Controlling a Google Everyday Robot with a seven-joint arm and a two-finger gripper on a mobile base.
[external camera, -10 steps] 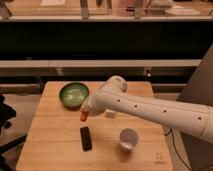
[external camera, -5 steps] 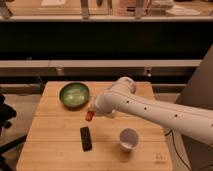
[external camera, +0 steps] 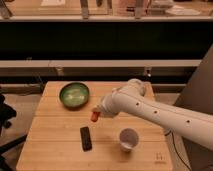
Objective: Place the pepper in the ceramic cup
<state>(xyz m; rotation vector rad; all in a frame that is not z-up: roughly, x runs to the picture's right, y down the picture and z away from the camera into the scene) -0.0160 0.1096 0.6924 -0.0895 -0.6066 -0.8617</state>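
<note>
Pepper (external camera: pixel 93 117), small and orange-red, is clamped in the end effector (external camera: pixel 96 113) over the middle of the wooden surface (external camera: pixel 50 145). In the last second the arm has carried it rightward, away from the green bowl (external camera: pixel 74 95) at 10 o'clock and toward the white ceramic cup (external camera: pixel 128 138) at 4 o'clock. The pepper is not yet over the cup, so the transfer looks under way.
</note>
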